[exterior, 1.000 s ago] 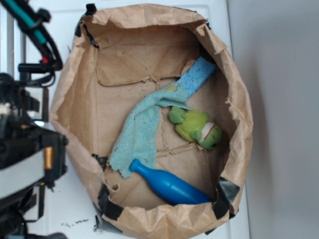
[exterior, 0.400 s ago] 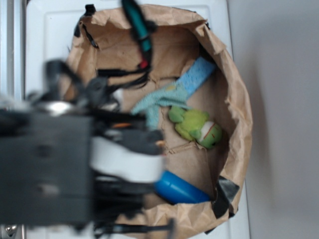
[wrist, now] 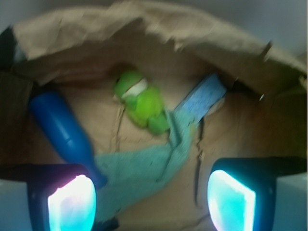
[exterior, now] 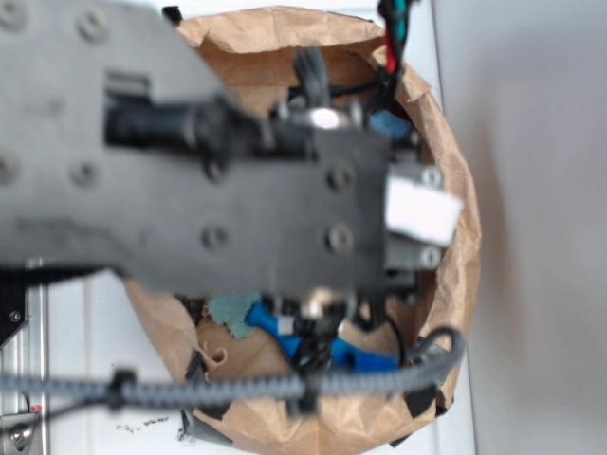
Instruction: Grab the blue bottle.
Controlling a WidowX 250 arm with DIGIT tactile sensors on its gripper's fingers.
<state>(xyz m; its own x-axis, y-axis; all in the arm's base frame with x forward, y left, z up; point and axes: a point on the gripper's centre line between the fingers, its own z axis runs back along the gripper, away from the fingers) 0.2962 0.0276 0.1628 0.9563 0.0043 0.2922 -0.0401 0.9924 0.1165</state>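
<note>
Arm (exterior: 218, 180) now partly hides blue bottle (wrist: 60, 130).

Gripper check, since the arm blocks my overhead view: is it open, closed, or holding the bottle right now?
Gripper: open, holding nothing; in the wrist view the blue bottle lies just beyond its left finger.

Exterior looks straight down, arm filling it; wrist peers close, low. Both share paper bag (exterior: 455, 237).

Blurred arm (exterior: 237, 190) over blue bottle (exterior: 360, 358)
</note>
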